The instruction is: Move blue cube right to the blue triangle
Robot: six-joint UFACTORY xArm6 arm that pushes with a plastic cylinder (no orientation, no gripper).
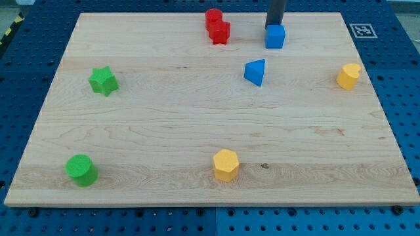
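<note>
The blue cube [275, 37] sits near the view's top, right of centre, on the wooden board [197, 131]. The blue triangle [256, 71] lies below it and a little to its left, apart from it. My tip [273, 26] comes down from the view's top edge and stands right behind the cube's top side, touching or almost touching it; the cube hides its very end.
Two red blocks [217, 26] sit together left of the blue cube. A yellow block [348, 76] is at the right, a yellow hexagon [226, 164] at the bottom middle, a green star [103, 80] at the left, a green cylinder [81, 170] at the bottom left.
</note>
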